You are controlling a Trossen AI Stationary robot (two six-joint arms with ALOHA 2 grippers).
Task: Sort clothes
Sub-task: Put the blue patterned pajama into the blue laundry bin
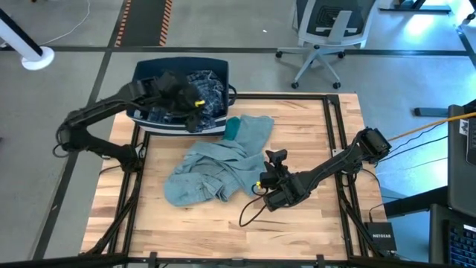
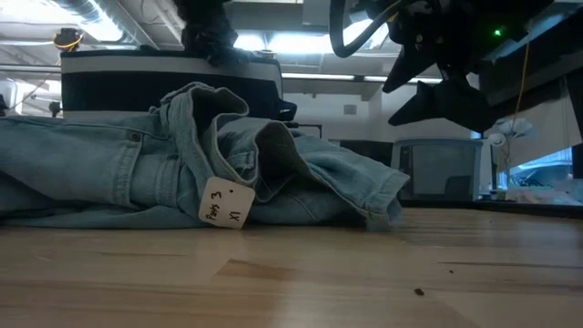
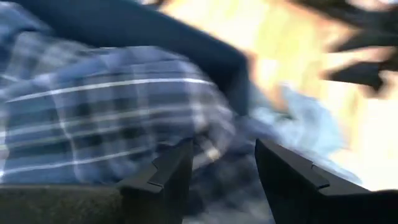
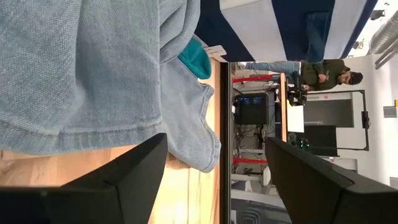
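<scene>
A light grey-blue denim garment (image 1: pixel 212 167) lies crumpled on the middle of the wooden table, with a paper tag (image 2: pixel 225 202) on it. A teal piece (image 1: pixel 232 128) lies at its far edge by the bin. A blue-white plaid shirt (image 1: pixel 208 88) lies in the dark blue bin (image 1: pixel 182 65) at the table's far left. My left gripper (image 1: pixel 195 104) is open and empty above the bin's near side, over the plaid shirt (image 3: pixel 112 118). My right gripper (image 1: pixel 262 184) is open and empty just right of the denim garment (image 4: pixel 81 68), pointing at it.
Black frame rails (image 1: pixel 333 134) run along the table's sides. A loose cable (image 1: pixel 249 212) lies near my right gripper. An office chair (image 1: pixel 327 37) stands beyond the far edge. A person (image 4: pixel 326 71) stands far off in the room. Bare wood (image 1: pixel 312 231) lies at the near right.
</scene>
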